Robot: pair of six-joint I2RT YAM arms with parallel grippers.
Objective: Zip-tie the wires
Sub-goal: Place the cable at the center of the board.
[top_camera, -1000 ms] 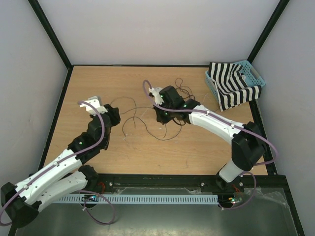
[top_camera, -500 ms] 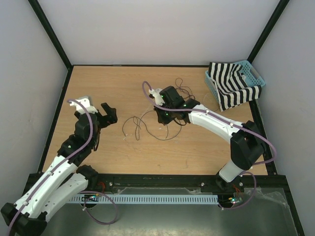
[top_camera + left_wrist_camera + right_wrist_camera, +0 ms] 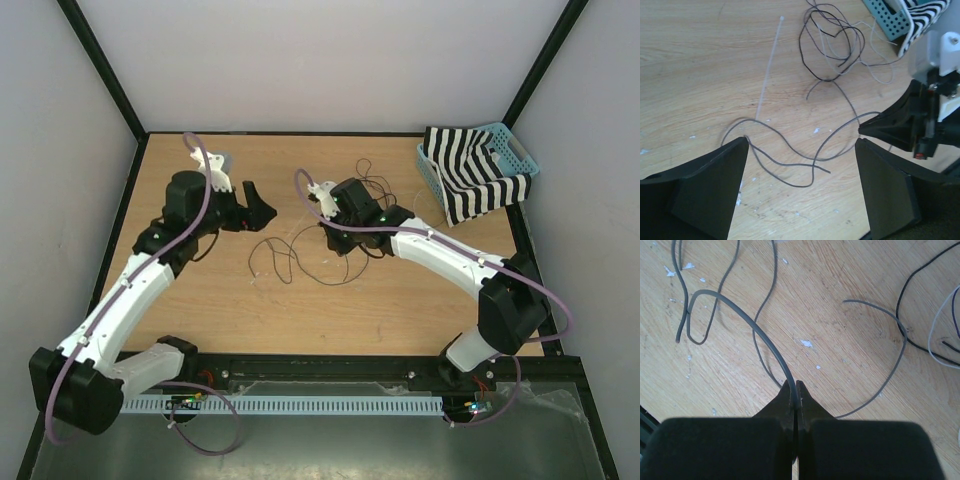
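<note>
Wires (image 3: 826,80), thin dark and grey strands, sprawl in loose loops around the middle of the table (image 3: 420,300). A whitish zip tie (image 3: 767,65) lies straight among them. The right gripper (image 3: 794,386) pinches one grey strand; the left gripper (image 3: 801,142) hovers with its jaws wide.

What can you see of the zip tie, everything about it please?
The zip tie is a thin, whitish, translucent plastic strip, straight and unlooped, lying flat on the wooden table. A small head shows at its far end; its near end meets a grey wire. Nothing grips it.
</note>
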